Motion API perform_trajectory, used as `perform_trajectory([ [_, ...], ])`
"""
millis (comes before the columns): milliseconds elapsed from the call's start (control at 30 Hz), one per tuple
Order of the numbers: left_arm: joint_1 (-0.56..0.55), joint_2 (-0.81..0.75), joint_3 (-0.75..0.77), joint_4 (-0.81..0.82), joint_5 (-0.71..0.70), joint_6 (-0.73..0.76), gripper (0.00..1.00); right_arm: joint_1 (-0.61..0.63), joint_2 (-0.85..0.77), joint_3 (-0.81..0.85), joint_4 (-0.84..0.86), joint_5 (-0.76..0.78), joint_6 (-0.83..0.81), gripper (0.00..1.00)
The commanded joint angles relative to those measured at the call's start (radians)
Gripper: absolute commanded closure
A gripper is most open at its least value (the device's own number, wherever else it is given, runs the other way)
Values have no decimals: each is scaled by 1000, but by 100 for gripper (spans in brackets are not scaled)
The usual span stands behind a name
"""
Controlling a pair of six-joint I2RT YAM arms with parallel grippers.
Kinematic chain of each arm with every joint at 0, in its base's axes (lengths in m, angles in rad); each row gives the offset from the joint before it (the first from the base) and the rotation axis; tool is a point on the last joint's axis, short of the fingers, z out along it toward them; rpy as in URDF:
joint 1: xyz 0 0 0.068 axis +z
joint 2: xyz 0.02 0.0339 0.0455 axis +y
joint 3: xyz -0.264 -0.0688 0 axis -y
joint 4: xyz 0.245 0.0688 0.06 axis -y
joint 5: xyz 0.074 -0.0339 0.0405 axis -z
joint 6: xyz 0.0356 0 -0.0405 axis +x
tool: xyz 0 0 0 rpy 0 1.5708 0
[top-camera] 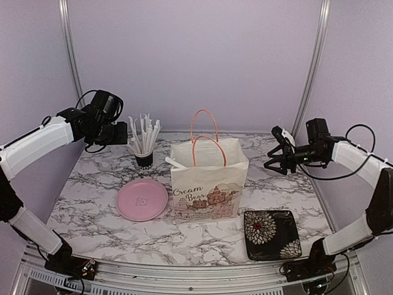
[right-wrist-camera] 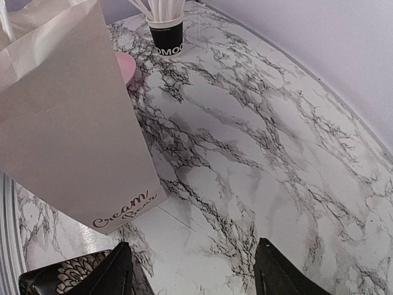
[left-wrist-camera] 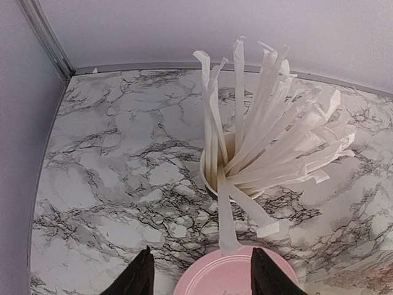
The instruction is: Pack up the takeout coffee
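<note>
Sight of the takeout coffee is not to be had from where I stand: no lidded black cup shows on the marble table in any view. The only place left for the pair is inside the paper bag standing upright mid-table, handles up, and its inside is hidden, so I'd guess they are already packed, though I cannot confirm it. A white stick pokes from the bag's mouth. Behind and to the left of the bag is the black cup of white sticks, with a pink plate in front of it and a black flowered dish at the bag's other side. The left gripper hangs to the left of the stick cup, fingers spread and empty. The right gripper hovers beside the bag, likewise spread with nothing in it. If the cups are inside, little remains.
</note>
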Motion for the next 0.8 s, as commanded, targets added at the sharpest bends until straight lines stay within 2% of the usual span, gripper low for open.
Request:
perform_trajectory([
  [0, 26, 20, -18, 22, 46, 11, 46, -2, 13, 19, -18, 2, -14, 35],
  [300, 52, 89, -15, 72, 117, 32, 49, -3, 29, 25, -29, 4, -23, 35],
  [400, 57, 112, -8, 77, 120, 34, 53, -2, 33, 28, -35, 4, -26, 36],
  [767, 64, 112, -17, 92, 109, 48, 87, -1, 40, 28, -39, 3, -31, 36],
])
